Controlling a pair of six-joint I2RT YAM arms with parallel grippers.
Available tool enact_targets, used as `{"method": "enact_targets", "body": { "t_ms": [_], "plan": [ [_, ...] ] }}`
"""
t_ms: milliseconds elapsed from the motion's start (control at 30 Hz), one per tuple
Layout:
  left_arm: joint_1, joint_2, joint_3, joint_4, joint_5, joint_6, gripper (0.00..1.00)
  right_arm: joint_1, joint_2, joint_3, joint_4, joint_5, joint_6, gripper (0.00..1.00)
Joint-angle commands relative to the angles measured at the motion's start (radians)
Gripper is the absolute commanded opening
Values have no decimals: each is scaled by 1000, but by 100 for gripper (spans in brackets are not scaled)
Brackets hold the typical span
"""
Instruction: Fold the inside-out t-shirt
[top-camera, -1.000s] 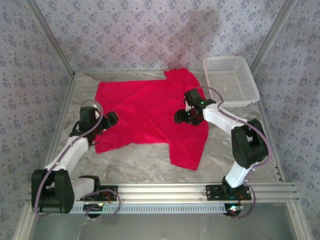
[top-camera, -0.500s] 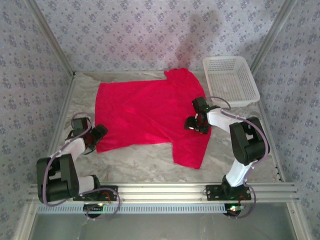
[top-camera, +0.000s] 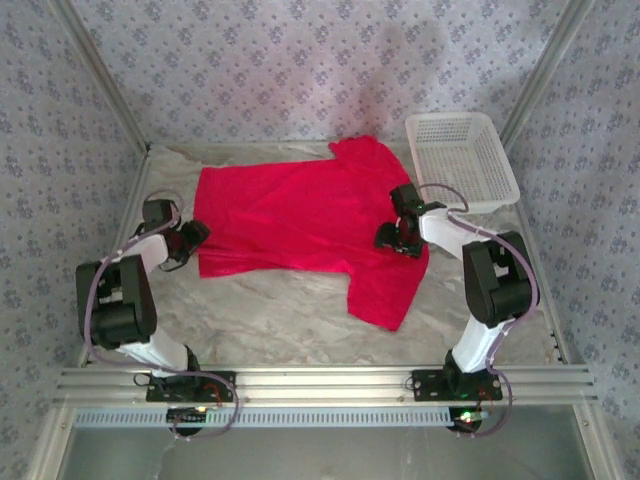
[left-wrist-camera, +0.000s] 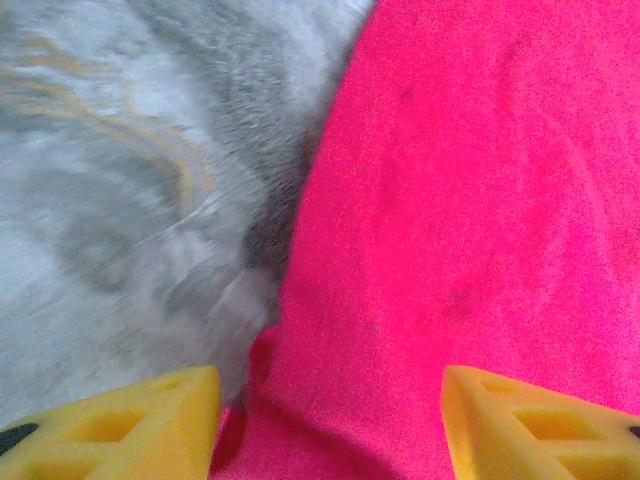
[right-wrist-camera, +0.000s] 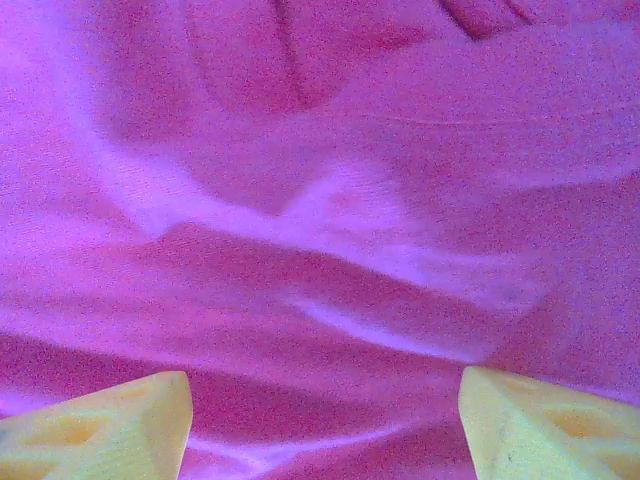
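**Left jaws.** In the left wrist view we see the left jaws standing wide apart, with nothing clamped. One yellow fingertip (left-wrist-camera: 150, 415) sits over the bare tabletop (left-wrist-camera: 120, 200) and the other sits over red cloth. The edge of the t-shirt (left-wrist-camera: 480, 200) runs between them. We cannot tell whether the tips touch the surface.

**Left arm.** In the top view the left arm (top-camera: 118, 300) is folded tightly. Its dark elbow block stands above the base at the near left. The white forearm reaches away from the base to the wrist. The jaws are turned to the right and meet the near-left corner of the t-shirt.

**Right jaws.** The right jaws are also wide apart and grip nothing. Both fingertips (right-wrist-camera: 540, 425) hang over rumpled cloth, which spans the whole gap between them.

**Right arm.** The right arm (top-camera: 495, 285) rises from its base at the near right to the elbow block. Its forearm slants away and to the left, and the jaws point down onto the right side of the t-shirt.

**T-shirt.** It lies spread on the tabletop between the two arms. One sleeve points toward the far edge, just beside the white basket (top-camera: 460, 155). Another part trails toward the near right.
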Motion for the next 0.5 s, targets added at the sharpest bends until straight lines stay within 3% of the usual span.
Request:
{"method": "enact_targets", "body": {
  "t_ms": [0, 200, 367, 467],
  "plan": [
    [1, -174, -19, -192, -111, 56, 57, 35, -108, 29, -73, 6, -36, 73],
    [-13, -362, -211, -181, -65, 9, 43, 61, -177, 6, -70, -31, -44, 73],
    [-12, -315, -233, -121, -31, -2, 19, 69, -167, 14, -62, -57, -49, 72],
    [-12, -249, -202, -88, -21, -5, 18, 76, -166, 16, -60, -62, -47, 72]
  ]
}}
